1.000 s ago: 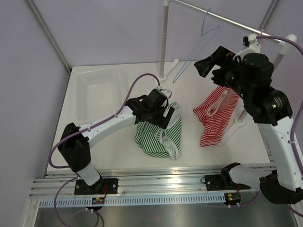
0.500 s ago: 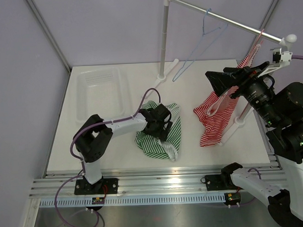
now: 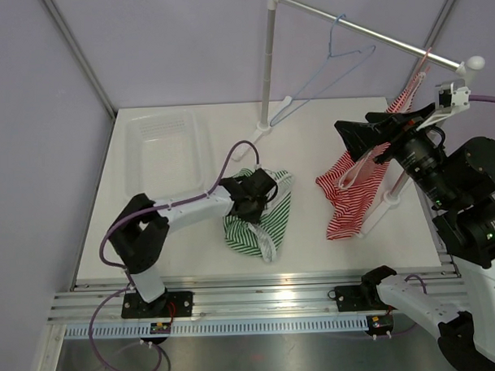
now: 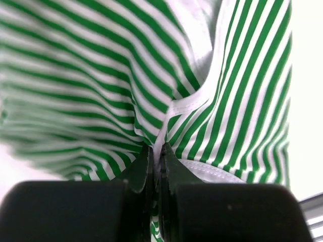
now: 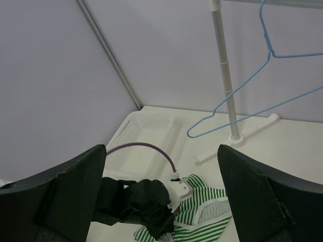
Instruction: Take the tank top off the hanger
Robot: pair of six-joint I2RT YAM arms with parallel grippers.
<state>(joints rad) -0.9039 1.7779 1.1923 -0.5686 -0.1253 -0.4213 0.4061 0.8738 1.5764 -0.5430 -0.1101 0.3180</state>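
Top external: basket (image 3: 160, 117) lies apart from green tank top (image 3: 271, 223).

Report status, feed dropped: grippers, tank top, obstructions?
Left gripper shut on green striped tank top, on table. Right gripper open, raised. Blue hanger bare.

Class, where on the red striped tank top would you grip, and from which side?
Probably grip the red tank top by the strap stretched up toward the rail, coming from the left. It hangs clear in the air; the body lies bunched on the table.
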